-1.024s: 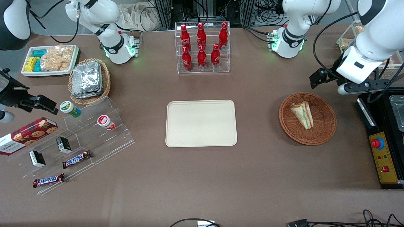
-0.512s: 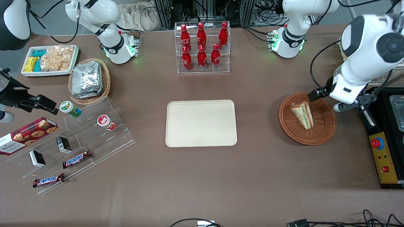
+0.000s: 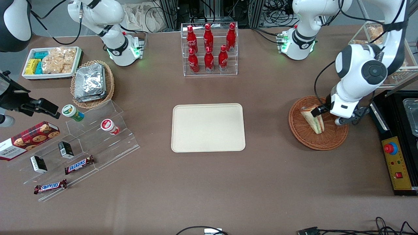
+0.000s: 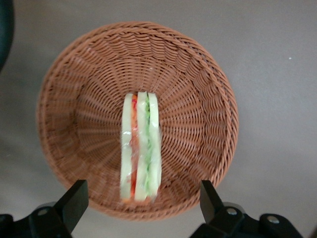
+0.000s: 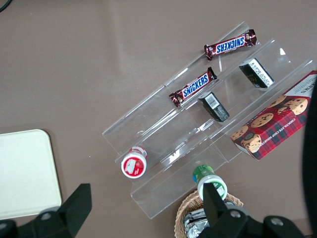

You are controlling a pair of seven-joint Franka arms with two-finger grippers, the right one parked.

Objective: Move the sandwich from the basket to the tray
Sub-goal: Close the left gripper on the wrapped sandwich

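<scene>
Above the basket (image 4: 208, 99), hand (image 4: 141, 203) hovers with fingers spread wide, sandwich (image 4: 140, 148) lying inside, untouched.

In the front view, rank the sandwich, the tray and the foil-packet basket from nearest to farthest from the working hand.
The hand, open, hangs over the basket.
1. Sandwich: directly beneath, in that basket.
2. Tray: mid-table.
3. Foil-packet basket: toward the parked arm's end.

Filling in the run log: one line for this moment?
phase: approach | end effector: open, above sandwich | sandwich: in basket | tray: bare
</scene>
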